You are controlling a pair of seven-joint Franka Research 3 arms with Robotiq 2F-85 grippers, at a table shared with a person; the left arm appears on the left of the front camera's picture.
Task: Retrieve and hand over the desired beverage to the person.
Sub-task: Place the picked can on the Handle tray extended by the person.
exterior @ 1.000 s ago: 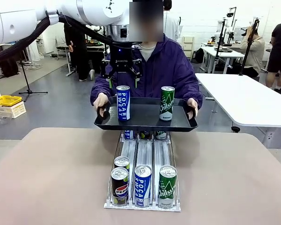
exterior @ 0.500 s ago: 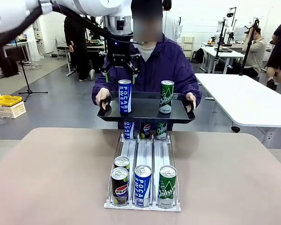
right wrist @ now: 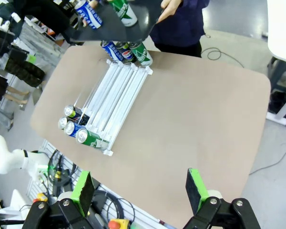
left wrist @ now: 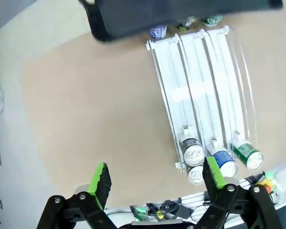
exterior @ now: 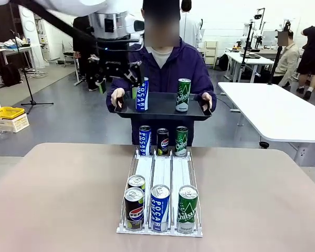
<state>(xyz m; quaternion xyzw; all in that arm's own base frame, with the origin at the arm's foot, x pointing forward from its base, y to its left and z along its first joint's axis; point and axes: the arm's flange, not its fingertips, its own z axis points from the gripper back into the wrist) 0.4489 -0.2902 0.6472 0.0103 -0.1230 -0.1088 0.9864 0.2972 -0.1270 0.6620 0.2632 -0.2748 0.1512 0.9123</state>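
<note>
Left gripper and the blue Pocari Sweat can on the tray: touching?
No. In the front view the left gripper sits just beside the blue Pocari Sweat can on the black tray, its finger overlapping the can's edge; but the left wrist view shows no can at the fingers.

1. Tray (exterior: 157, 112), upper centre of the front view: matt black plastic.
2. Cans (exterior: 160, 207), lower centre: shiny metal tops, glossy printed sides.
3. Rack (exterior: 161, 170): smooth white plastic lanes.
4. Table (exterior: 58, 199): matt tan surface.
5. Jacket (exterior: 191, 65): soft cloth.
</note>
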